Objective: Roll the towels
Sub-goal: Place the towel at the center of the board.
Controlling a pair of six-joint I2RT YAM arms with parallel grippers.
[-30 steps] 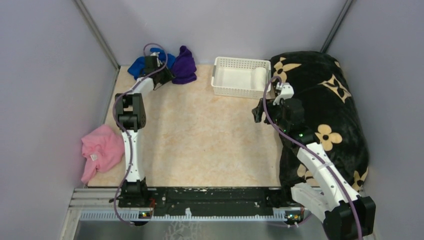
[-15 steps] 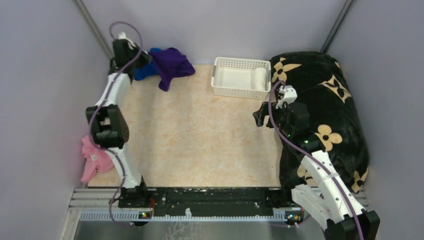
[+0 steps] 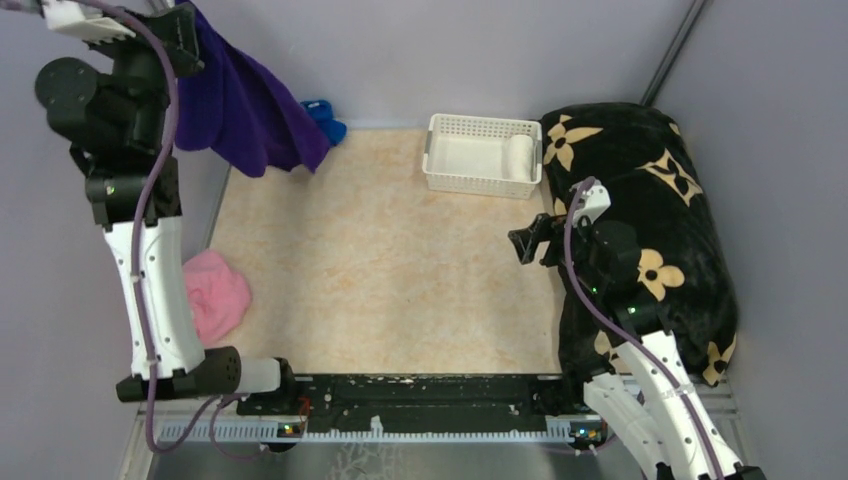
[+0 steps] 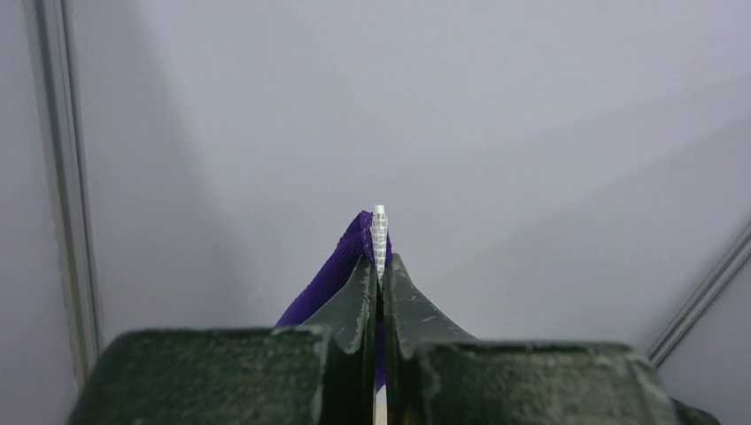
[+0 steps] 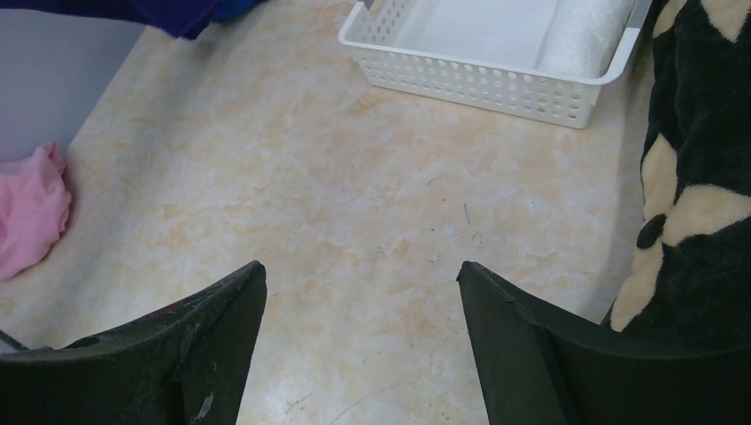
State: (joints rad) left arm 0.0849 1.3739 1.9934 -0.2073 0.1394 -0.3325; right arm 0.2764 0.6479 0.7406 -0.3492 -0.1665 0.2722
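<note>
Left fingers (image 4: 381,257) clamp the purple towel (image 3: 245,110), which hangs below them. Right fingers (image 5: 359,336) stand wide above bare bench (image 5: 354,204), holding nothing.

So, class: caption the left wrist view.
Left hand shut on the purple towel, raised against a grey wall.

Grey walls (image 3: 480,50), beige marbled tabletop (image 3: 400,270)

Overhead view faces down; wrist views close, only the right showing basket (image 5: 496,75).
</note>
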